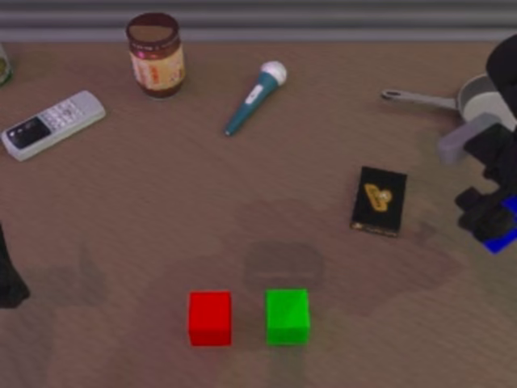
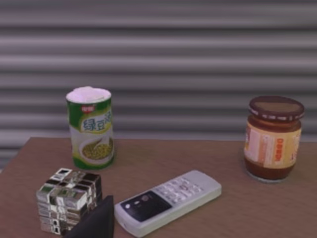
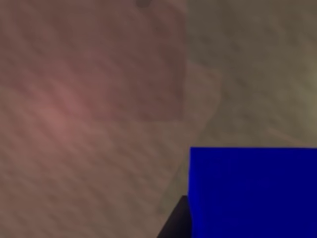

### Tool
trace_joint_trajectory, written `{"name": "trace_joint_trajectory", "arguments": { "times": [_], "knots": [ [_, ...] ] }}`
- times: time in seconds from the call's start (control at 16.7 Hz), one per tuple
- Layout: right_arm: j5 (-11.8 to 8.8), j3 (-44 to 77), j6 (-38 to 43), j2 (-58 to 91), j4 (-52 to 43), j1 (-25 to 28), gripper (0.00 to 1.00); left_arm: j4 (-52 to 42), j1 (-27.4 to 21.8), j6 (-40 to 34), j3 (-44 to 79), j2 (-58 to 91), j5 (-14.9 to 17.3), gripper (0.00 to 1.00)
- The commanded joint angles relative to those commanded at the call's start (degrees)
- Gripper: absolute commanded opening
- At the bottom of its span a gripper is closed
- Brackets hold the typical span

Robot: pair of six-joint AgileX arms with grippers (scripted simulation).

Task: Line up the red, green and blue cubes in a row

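Matte wooden table (image 1: pixel 121 242), glossy red cube (image 1: pixel 210 318) beside green cube (image 1: pixel 287 316), right claw (image 1: pixel 487 217) gripping blue cube (image 1: pixel 502 234).

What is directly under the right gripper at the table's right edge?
The blue cube sits under the right gripper, only its corner showing past the fingers. The rest of the cube, and whether it touches the table, is covered.

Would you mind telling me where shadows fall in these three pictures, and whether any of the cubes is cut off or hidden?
Top view: soft dark shadow patches lie on the table behind the red cube and green cube; the blue cube is mostly hidden under the right gripper at the right edge. Right wrist view: the blue cube fills a corner, cropped. Left wrist view: evenly lit, no red, green or blue cubes.
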Motion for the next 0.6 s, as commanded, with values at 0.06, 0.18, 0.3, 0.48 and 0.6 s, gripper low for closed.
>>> {"name": "trace_joint_trajectory", "arguments": {
  "times": [0.06,0.18,0.3,0.48,0.6],
  "knots": [
    [-0.02,-0.14,0.09,0.22,0.14,-0.28,0.00,0.00,0.00,0.00,0.00,0.00,0.00,1.00],
    [-0.02,-0.08,0.85,0.25,0.06,0.19,0.00,0.00,0.00,0.00,0.00,0.00,0.00,1.00],
    [-0.01,0.09,3.95,0.27,-0.25,1.96,0.00,0.00,0.00,0.00,0.00,0.00,0.00,1.00],
    [0.02,0.25,12.60,0.11,-0.99,6.29,0.00,0.00,0.00,0.00,0.00,0.00,0.00,1.00],
    [0.02,0.10,20.43,-0.24,-1.57,9.93,0.00,0.00,0.00,0.00,0.00,0.00,0.00,1.00]
  ]
}}
